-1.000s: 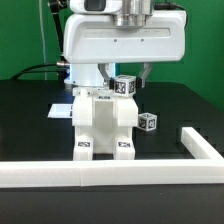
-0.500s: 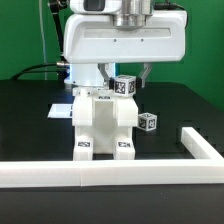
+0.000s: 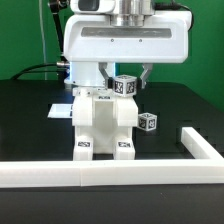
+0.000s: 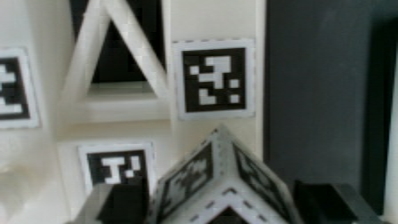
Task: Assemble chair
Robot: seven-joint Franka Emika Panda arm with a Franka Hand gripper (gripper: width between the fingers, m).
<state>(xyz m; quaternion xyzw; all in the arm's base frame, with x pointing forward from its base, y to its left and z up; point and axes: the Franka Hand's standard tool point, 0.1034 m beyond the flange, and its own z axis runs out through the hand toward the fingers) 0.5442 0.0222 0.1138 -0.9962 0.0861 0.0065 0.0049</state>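
The partly joined white chair (image 3: 103, 125) stands on the black table with tags on its feet. My gripper (image 3: 126, 84) hangs just above its top at the exterior view's right, shut on a small tagged white chair piece (image 3: 124, 87). In the wrist view this piece (image 4: 222, 180) sits corner-up between the dark fingers (image 4: 118, 203), close over the chair's tagged white frame (image 4: 214, 75). A second small tagged cube (image 3: 148, 122) lies on the table to the exterior view's right of the chair.
A long low white border rail (image 3: 110, 174) runs along the front and turns back at the exterior view's right (image 3: 198, 143). The marker board (image 3: 60, 111) lies flat behind the chair at the exterior view's left. Green wall behind.
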